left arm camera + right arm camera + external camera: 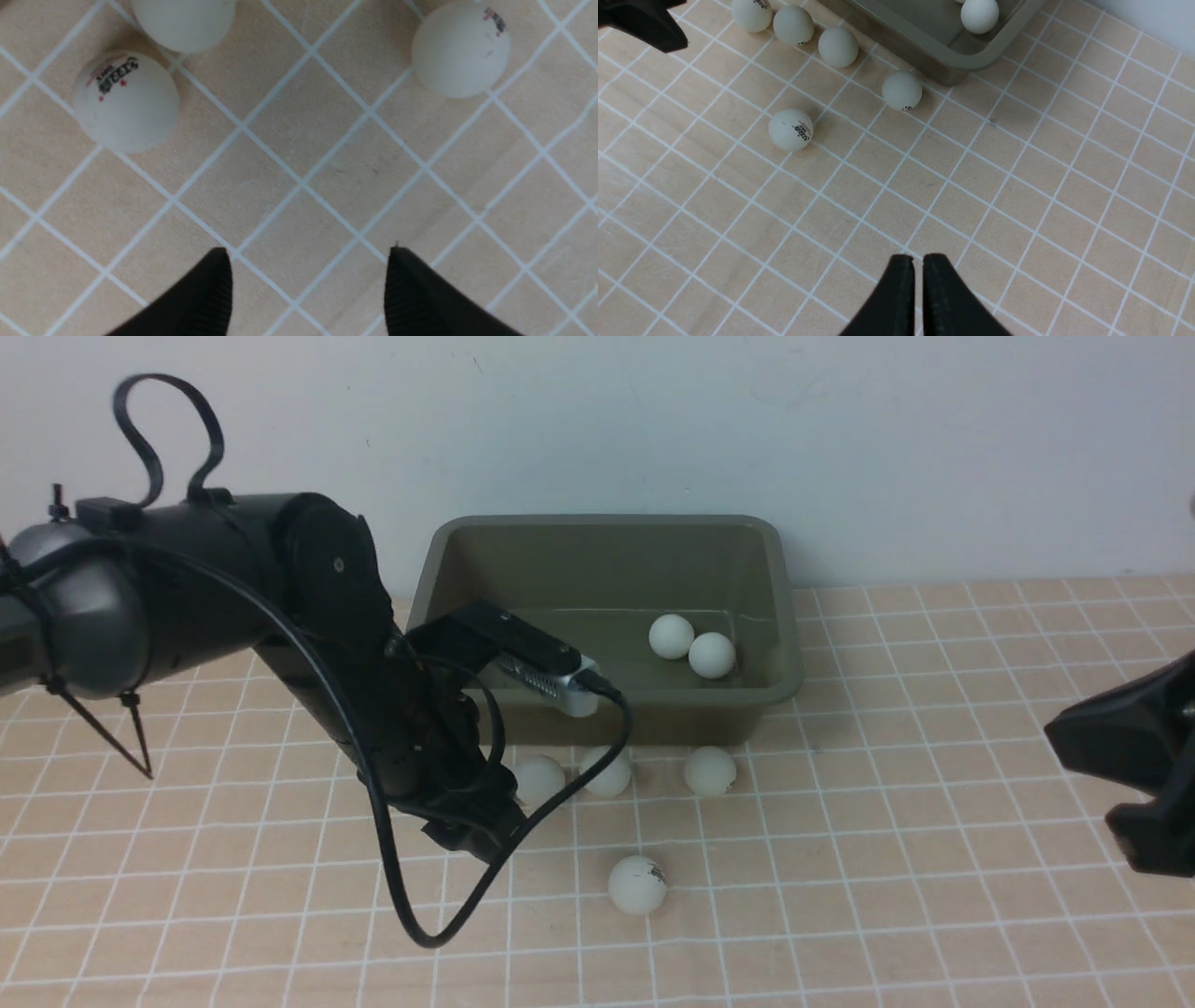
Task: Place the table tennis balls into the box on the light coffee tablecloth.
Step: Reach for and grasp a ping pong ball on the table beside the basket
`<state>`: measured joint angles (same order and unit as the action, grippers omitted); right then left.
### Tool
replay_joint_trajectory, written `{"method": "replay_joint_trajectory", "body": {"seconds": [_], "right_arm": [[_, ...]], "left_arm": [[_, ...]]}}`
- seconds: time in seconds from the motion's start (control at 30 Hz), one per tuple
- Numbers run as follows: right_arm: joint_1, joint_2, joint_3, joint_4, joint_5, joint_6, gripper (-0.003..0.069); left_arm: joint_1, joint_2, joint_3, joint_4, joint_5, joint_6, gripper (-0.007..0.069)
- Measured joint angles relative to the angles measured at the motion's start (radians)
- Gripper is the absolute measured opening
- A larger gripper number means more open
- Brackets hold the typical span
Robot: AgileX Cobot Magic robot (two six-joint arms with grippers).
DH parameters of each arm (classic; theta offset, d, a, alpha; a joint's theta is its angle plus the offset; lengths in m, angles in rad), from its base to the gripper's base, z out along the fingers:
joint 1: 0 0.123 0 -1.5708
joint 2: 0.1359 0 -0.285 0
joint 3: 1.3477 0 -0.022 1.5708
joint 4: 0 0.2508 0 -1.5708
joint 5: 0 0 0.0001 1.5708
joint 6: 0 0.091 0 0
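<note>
The olive-green box (790, 644) stands at the back of the light coffee tablecloth (887, 896), with two table tennis balls (671, 637) (711, 654) inside. Several more balls lie on the cloth before its front wall (607, 772) (709, 770), one nearer me (638, 884). My left gripper (308, 259) hangs open just over the cloth with nothing between its fingers. Three balls (126, 100) (184, 21) (460, 49) lie ahead of it, untouched. My right gripper (917, 261) is shut and empty, well to the right of the balls (790, 129).
The left arm (401, 728) and its looping cable (420, 915) cover the box's front left corner and one ball. The right arm's black end (1134, 747) sits at the right edge. A pale wall rises behind the box.
</note>
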<state>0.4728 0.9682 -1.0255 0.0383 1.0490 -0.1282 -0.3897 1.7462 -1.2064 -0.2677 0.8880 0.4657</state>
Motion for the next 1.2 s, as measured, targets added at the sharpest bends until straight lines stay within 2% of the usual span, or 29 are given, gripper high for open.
{"method": "replay_joint_trajectory", "body": {"seconds": [0.17,0.47,0.73,0.97,1.2], "right_arm": [[0.000,0.000,0.000,0.009,0.002,0.000,0.0022],[0.000,0.000,0.000,0.019,0.038,-0.007,0.0022],[0.000,0.000,0.000,0.021,0.048,-0.007,0.0022],[0.000,0.000,0.000,0.023,0.048,-0.007,0.0022],[0.000,0.000,0.000,0.016,0.048,-0.007,0.0022]], "left_arm": [[0.000,0.038,0.000,0.028,-0.096,0.044,0.0436],[0.000,0.056,0.000,0.065,-0.233,0.196,0.0436],[0.000,0.121,0.000,0.066,-0.267,0.236,0.0436],[0.000,0.136,0.002,0.093,-0.265,0.180,0.0436],[0.000,0.136,0.002,0.218,-0.233,0.001,0.0426]]}}
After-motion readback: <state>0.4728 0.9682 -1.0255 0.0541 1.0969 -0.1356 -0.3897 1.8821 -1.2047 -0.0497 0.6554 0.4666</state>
